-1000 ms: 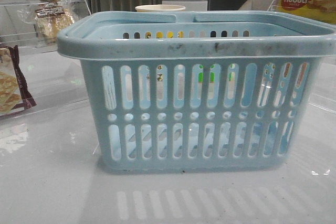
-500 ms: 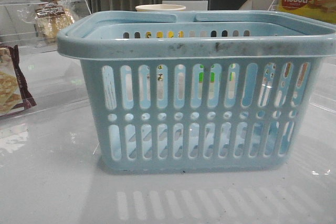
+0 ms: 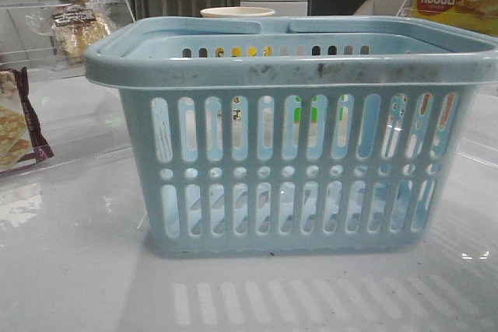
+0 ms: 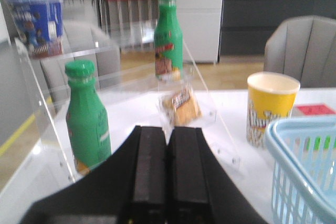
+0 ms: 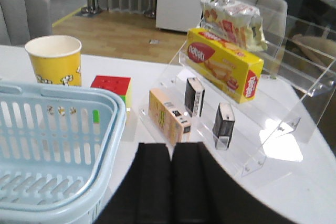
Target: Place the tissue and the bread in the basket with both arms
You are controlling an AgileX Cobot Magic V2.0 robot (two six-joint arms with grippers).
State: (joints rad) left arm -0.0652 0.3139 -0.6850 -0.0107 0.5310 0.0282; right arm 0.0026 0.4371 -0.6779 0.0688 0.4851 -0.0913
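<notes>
The table (image 3: pixel 78 270) is a glossy white surface that reflects the slots of the basket (image 3: pixel 292 138), which stands directly on it and fills the centre of the front view. A yellow paper cup (image 5: pixel 54 60) stands on the table just behind the basket, in the upper left of the right wrist view. A red-topped cube (image 5: pixel 111 86) lies just beside the cup, close to the basket rim. A clear acrylic stepped rack (image 5: pixel 273 129) rests on the table at the right of that view. A second clear rack (image 4: pixel 47 135) rests on the table at the left of the left wrist view. A maroon-edged cracker packet (image 3: pixel 17 130) appears at the left edge of the front view; whether it touches the table cannot be determined.
</notes>
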